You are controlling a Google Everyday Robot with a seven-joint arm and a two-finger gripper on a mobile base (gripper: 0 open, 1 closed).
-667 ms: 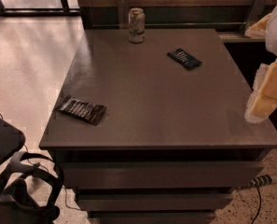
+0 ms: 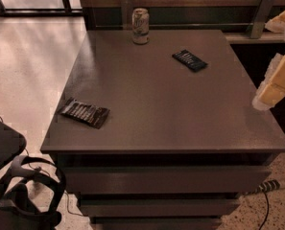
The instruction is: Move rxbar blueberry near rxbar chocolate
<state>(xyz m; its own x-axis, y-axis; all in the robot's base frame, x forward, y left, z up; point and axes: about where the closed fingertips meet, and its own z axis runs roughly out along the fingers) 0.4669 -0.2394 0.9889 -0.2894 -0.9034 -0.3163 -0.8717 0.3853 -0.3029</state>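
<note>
Two bars sit well apart on the dark tabletop (image 2: 171, 114): rxbar blueberry (image 2: 189, 60) at back right, inside the back & right edges, and rxbar chocolate (image 2: 84, 112) at front left, just beside the left edge near the front corner. Wide stretch of bare top runs btwn them, diagonally across the middle. Soda can (image 2: 140, 26) stands upright at the back edge, left of blueberry; contents not visible. Drawer fronts (image 2: 161, 178) sit below the front edge, insides hidden. Blueberry lies flat, long axis slanting back-left to front-right. Chocolate lies flat too, long axis mostly left-right, right end a bit nearer the front. Gripper (image 2: 271, 90) hangs at the table's right edge, apart from both bars; spread wide open.
</note>
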